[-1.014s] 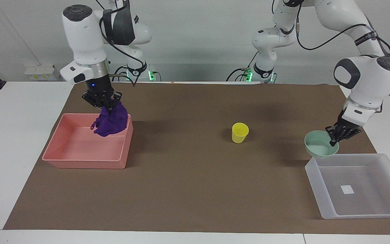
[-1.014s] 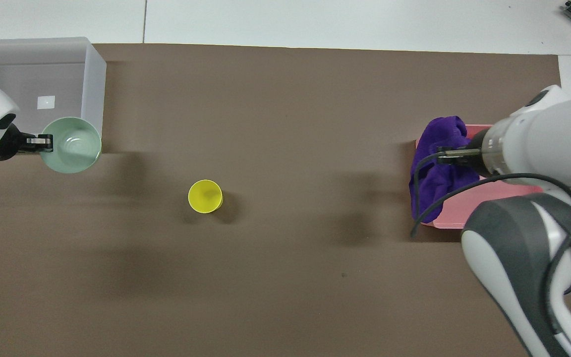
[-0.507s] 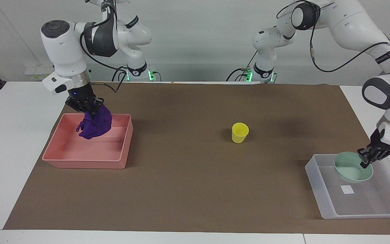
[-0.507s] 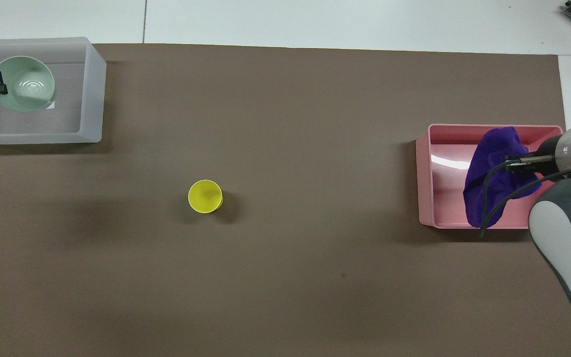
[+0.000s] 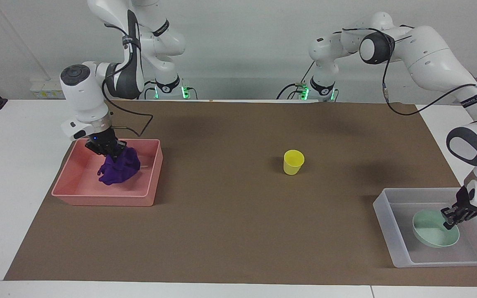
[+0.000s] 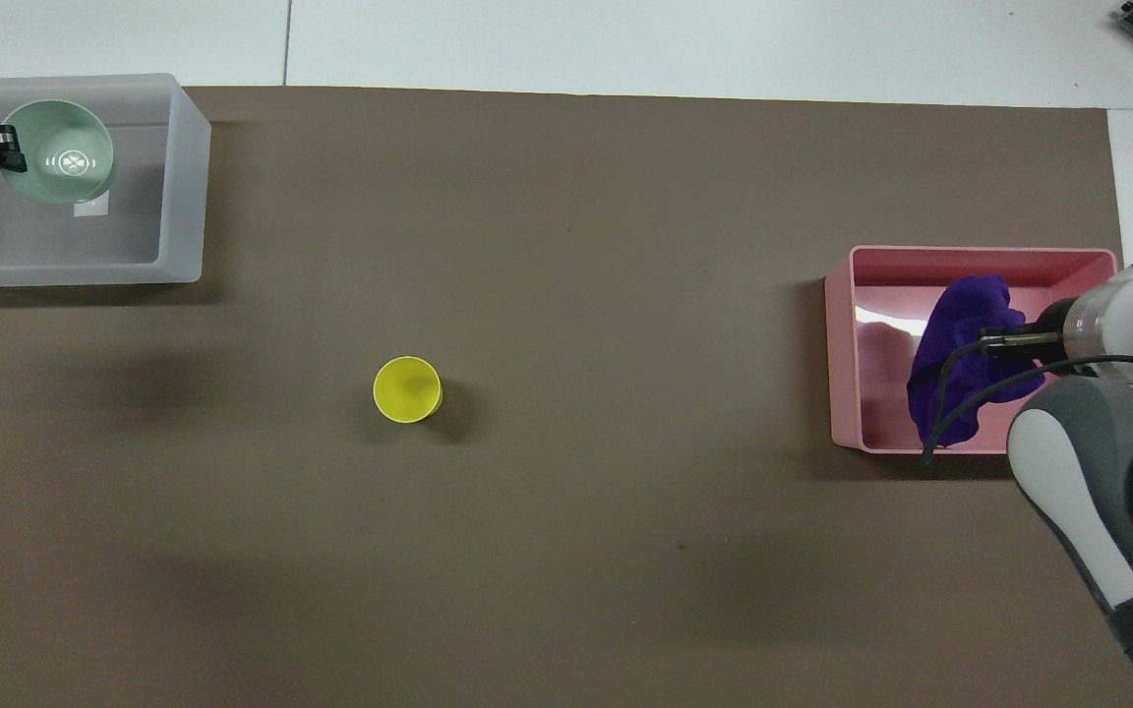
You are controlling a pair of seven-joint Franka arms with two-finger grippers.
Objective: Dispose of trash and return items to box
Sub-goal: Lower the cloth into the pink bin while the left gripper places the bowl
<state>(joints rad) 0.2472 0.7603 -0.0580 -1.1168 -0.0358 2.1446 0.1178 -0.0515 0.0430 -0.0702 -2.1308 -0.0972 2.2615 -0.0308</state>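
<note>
The purple cloth [image 5: 118,170] [image 6: 960,344] hangs bunched above the floor of the pink tray [image 5: 102,200] [image 6: 844,344], with my right gripper [image 5: 112,155] [image 6: 991,341] shut on its top. At the left arm's end, the mint-green bowl [image 5: 433,235] [image 6: 63,162] sits tilted inside the clear box [image 5: 387,225] [image 6: 185,187]. My left gripper [image 5: 449,223] [image 6: 8,149] is shut on the bowl's rim. The yellow cup [image 5: 293,162] [image 6: 407,389] stands upright alone on the brown mat, between the two containers.
A brown mat [image 5: 222,231] covers most of the white table. The bowl partly covers the white sticker [image 6: 89,207] on the box floor. A black cable [image 6: 940,403] from the right arm hangs over the pink tray's nearer wall.
My right gripper carried the cloth over the pink tray and lowered it toward the tray floor. My left gripper swung the bowl from beside the box into it and lowered it.
</note>
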